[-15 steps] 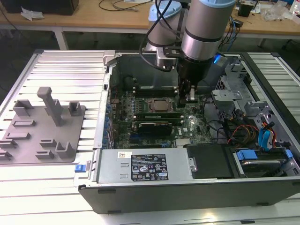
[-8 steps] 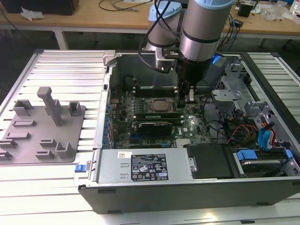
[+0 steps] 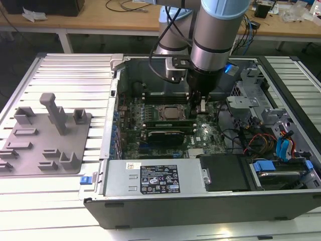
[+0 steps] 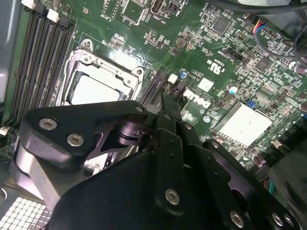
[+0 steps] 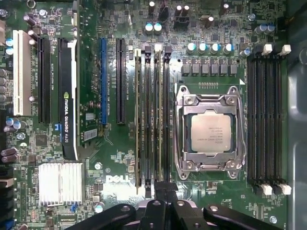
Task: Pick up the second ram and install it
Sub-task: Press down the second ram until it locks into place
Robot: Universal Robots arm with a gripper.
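The second ram (image 5: 157, 120) is a long narrow green stick standing edge-up in a slot right beside the square metal CPU socket (image 5: 208, 132). Another stick (image 5: 138, 120) stands two slots further from the socket. My gripper (image 5: 160, 188) is shut, its black fingertips together over one end of the second ram; whether they touch it I cannot tell. In the exterior view the gripper (image 3: 199, 108) hangs low inside the open computer case, at the end of the green ram (image 3: 165, 120). In the second wrist view the gripper (image 4: 165, 101) points down at the slot ends near the socket (image 4: 98, 84).
A black graphics card (image 5: 67, 96) sits in a slot beyond the ram sticks, with a silver heatsink (image 5: 60, 182) near it. Several black slots (image 5: 266, 120) flank the socket's other side. The power supply (image 3: 150, 178), drive cage with cables (image 3: 271, 140) and a grey fixture (image 3: 45, 135) surround the board.
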